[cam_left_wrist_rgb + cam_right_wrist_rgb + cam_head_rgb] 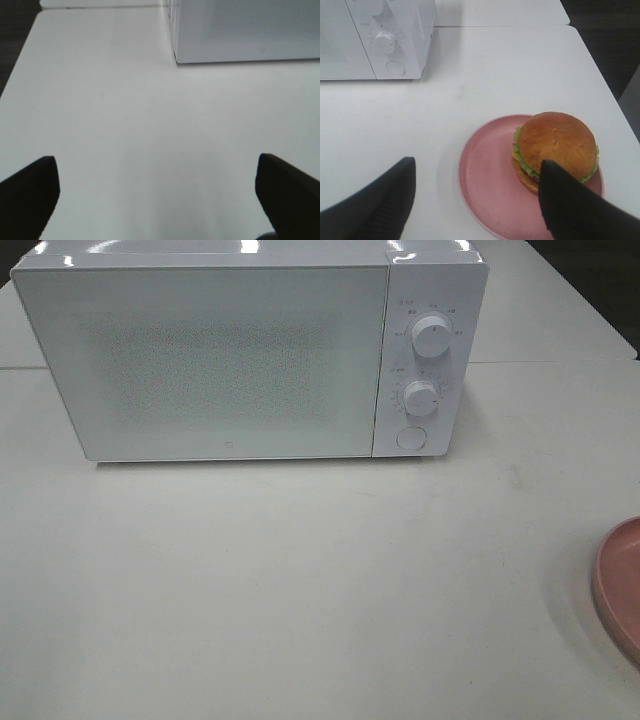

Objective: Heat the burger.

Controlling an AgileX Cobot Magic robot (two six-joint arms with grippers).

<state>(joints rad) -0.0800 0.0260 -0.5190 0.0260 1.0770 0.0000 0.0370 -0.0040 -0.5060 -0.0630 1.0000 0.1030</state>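
Note:
The burger (pixel 555 142), with a golden-brown bun, green lettuce and yellow cheese, sits on a pink plate (pixel 485 170) in the right wrist view. In the exterior high view only the plate's rim (pixel 620 580) shows at the right edge; the burger is out of that view. The white microwave (pixel 240 345) stands at the back with its door shut. My right gripper (pixel 475 200) is open above the plate, one finger (pixel 570 205) next to the burger. My left gripper (pixel 155 195) is open over bare table near the microwave's corner (pixel 240 30). Neither arm shows in the exterior high view.
The microwave has two dials (pixel 432 335) and a round button (pixel 411 438) on its right panel. The white table (pixel 300 580) has a seam behind the microwave and a dark edge at the far right.

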